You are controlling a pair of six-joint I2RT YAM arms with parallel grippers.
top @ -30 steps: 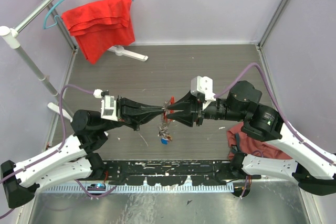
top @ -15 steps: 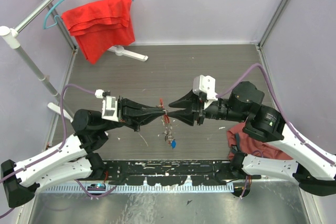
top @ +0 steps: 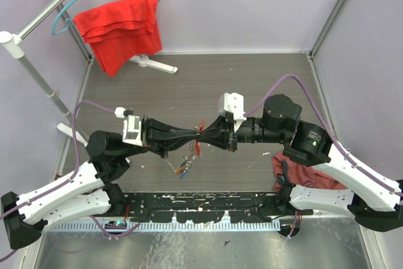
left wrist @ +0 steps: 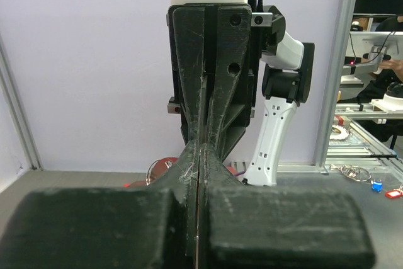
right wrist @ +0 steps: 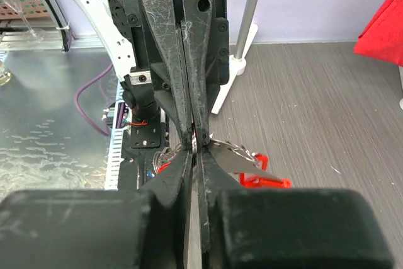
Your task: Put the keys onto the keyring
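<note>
Keys dangling over tabletop, my left gripper clamped on them, my right gripper tip-to-tip against it, jaws narrow, grip I cannot tell.

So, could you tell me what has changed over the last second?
The right tool, open a moment ago, moved left and closed at the tip of the left tool, apparently on the keys, whose dangling part swung left. The left tool stayed shut and in place; the red cloth is unchanged.

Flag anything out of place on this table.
A dark red cloth lies crumpled at the table's near right edge, with no part in the key job. The keys dangle in a loose bunch. Nothing looks spilled or broken.
</note>
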